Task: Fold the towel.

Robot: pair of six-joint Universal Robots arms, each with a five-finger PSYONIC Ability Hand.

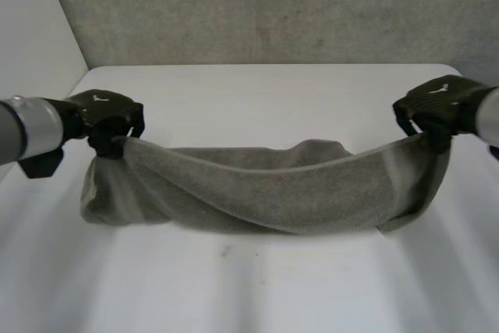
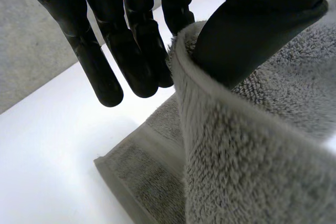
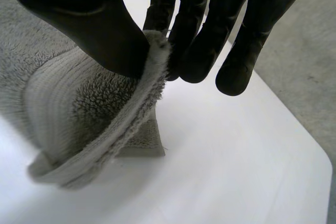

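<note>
The grey towel [image 1: 265,189] sags across the white worktop [image 1: 249,286], its ends lifted. The left robot hand [image 1: 109,118] pinches one end between thumb and fingers; the right robot hand [image 1: 437,107] pinches the other likewise.

The grey terry-cloth towel [image 1: 257,193] is plain with a flat-woven border band. The smooth rectangular table [image 1: 273,294] is white.

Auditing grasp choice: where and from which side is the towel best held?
Pinch the towel at both ends of its upper edge, from above, as the left hand and right hand do; it sags between them, so a middle grip would likely bunch it.
</note>
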